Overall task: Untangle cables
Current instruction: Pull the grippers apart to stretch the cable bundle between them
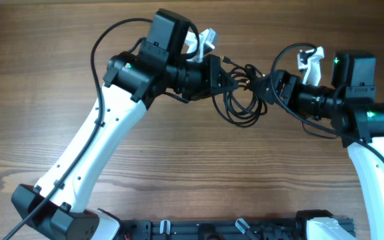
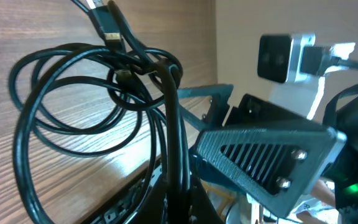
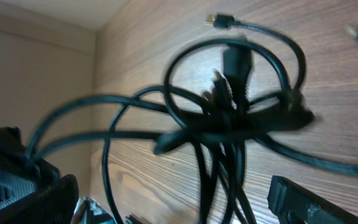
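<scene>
The cables are a tangled bunch of thin black loops hanging between my two grippers, well above the wooden table. My left gripper is shut on several strands; in the left wrist view the cables run down between its fingers, and a plug sticks up at the top. My right gripper is open. In the right wrist view its fingers are wide apart, with the knotted cables hanging between them. A metallic-tipped plug sticks out from the bunch.
The wooden table lies well below the tangle. The two grippers are close together, and the right one's finger shows in the left wrist view. A thick arm wire loops over the left arm. The arm bases and a black rail line the front edge.
</scene>
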`<action>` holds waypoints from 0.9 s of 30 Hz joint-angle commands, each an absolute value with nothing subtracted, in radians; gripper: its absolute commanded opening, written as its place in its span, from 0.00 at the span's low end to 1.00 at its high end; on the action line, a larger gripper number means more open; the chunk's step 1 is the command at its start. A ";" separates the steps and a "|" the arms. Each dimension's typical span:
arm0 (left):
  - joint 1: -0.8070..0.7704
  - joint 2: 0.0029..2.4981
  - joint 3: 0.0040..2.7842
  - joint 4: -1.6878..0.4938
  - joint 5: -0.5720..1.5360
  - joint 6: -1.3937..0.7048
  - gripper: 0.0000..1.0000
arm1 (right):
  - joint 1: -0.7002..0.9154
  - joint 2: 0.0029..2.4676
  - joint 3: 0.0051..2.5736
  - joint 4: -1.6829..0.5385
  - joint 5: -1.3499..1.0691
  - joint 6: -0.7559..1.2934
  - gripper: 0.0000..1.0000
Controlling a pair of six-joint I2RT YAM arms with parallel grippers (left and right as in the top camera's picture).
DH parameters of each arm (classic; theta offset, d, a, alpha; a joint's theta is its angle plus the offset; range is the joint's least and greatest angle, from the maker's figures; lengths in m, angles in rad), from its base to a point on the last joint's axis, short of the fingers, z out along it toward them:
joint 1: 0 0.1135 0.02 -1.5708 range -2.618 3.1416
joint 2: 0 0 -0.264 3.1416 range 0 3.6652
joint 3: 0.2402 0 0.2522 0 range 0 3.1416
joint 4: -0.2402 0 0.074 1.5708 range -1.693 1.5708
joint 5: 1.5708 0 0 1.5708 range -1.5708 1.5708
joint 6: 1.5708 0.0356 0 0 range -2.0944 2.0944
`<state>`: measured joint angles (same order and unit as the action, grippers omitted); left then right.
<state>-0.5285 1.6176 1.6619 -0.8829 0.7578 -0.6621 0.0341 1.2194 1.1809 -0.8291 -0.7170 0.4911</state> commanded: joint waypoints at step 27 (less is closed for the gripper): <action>0.038 1.550 1.680 -1.238 0.698 -0.797 0.04 | 0.047 1.286 1.169 -1.112 0.180 0.613 1.00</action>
